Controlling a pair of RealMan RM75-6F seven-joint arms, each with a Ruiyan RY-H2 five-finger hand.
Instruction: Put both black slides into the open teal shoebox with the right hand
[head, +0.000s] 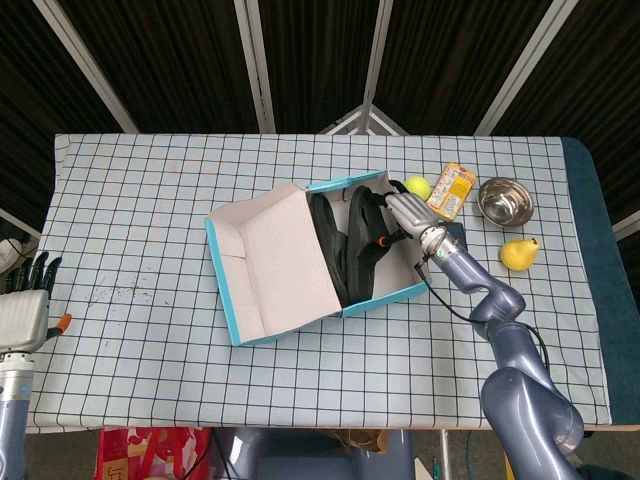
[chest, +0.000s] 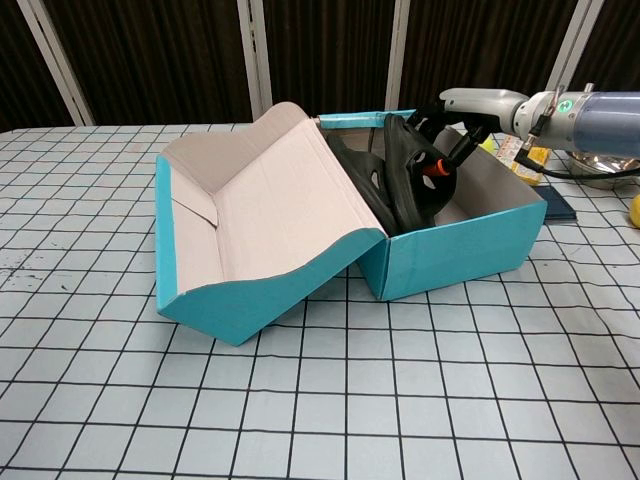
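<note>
The open teal shoebox (head: 388, 296) (chest: 460, 250) sits mid-table, its lid (head: 268, 258) (chest: 250, 225) folded out to the left. One black slide (head: 327, 240) (chest: 358, 178) leans inside against the lid side. The second black slide (head: 363, 238) (chest: 410, 185) stands on edge in the box, its top above the rim. My right hand (head: 404, 211) (chest: 470, 108) reaches over the box's far right corner and grips this slide's upper edge. My left hand (head: 25, 300) rests off the table's left edge, fingers straight and holding nothing.
Behind and right of the box lie a tennis ball (head: 417, 185), a yellow packet (head: 452, 189) (chest: 530, 152), a steel bowl (head: 503, 201) (chest: 600, 160) and a pear (head: 519, 253). A dark flat item (chest: 548, 206) lies beside the box's right wall.
</note>
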